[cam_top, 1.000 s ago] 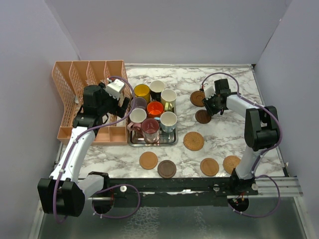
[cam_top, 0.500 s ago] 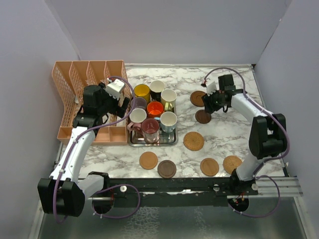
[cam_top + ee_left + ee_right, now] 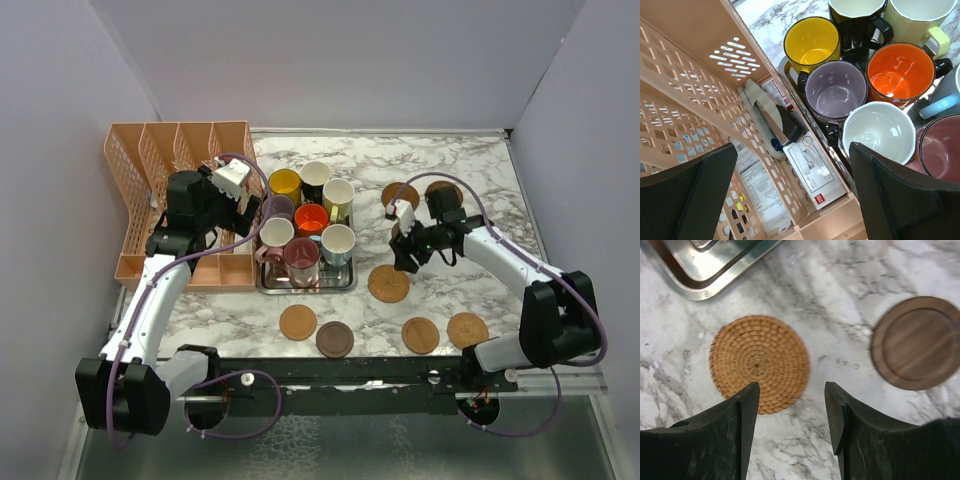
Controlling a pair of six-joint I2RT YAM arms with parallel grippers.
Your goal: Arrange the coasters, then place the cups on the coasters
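Observation:
Eight cups stand packed on the steel tray, among them yellow, purple, orange and white-lined ones. My left gripper hangs open and empty over the tray's left rim. Coasters lie scattered on the marble: a woven tan one, a dark wooden one, two at the back, and several along the front. My right gripper is open and empty, above bare marble between the woven coaster and the dark wooden one.
A peach mesh file organiser stands left of the tray, and a boxed stapler lies in its nearest slot. Lilac walls close off the back and both sides. The right arm's cable loops over the back coasters.
My right arm swung from the back coasters forward and left to the woven coaster, its jaws spreading wider. The left arm has stayed put.

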